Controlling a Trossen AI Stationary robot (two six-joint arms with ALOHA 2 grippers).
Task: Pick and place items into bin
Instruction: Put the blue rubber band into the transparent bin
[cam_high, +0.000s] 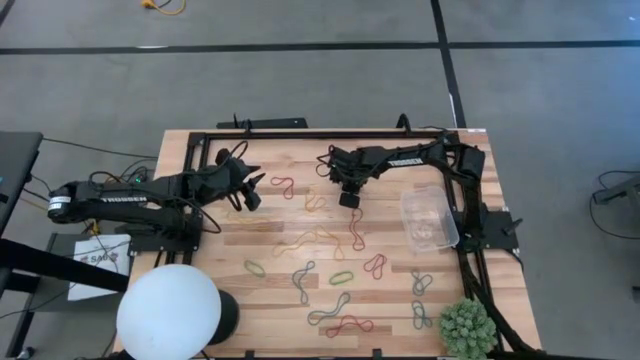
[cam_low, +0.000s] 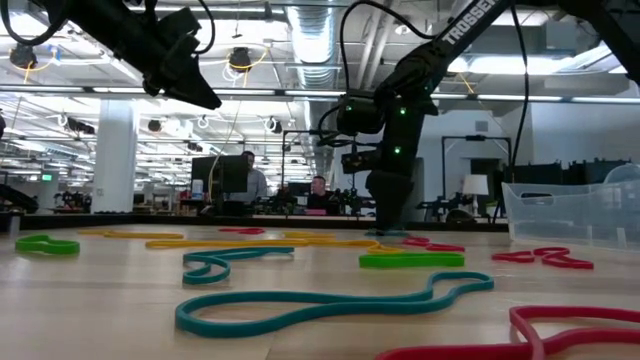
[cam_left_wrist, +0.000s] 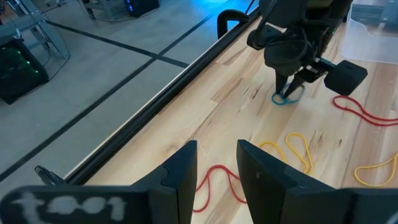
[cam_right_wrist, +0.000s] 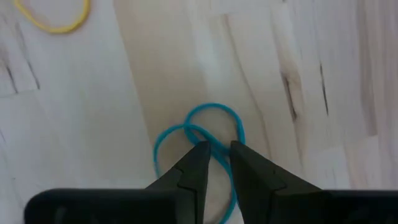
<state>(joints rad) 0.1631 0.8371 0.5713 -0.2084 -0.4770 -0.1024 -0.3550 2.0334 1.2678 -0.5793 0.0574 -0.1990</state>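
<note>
Wooden tabletop (cam_high: 270, 235) in the high view carries many loose rubber bands (cam_high: 330, 275) across centre and lower right, so most work is judged outstanding; the clear bin (cam_high: 430, 218) at right centre shows no certain contents. Left wrist view: left gripper (cam_left_wrist: 216, 171) aloft, fingers apart, empty. Right wrist view: right gripper (cam_right_wrist: 215, 163) nearly closed around the teal band (cam_right_wrist: 202, 140) at lower centre.

Readable lettering — white "TROSSEN" on the left arm (cam_high: 125, 197), at 9 o'clock on the table in the high view, and again on the right arm (cam_high: 405, 157), at 1 o'clock. In the low view, "TROSS" runs along the same right arm's link — remainder cut off.
</note>
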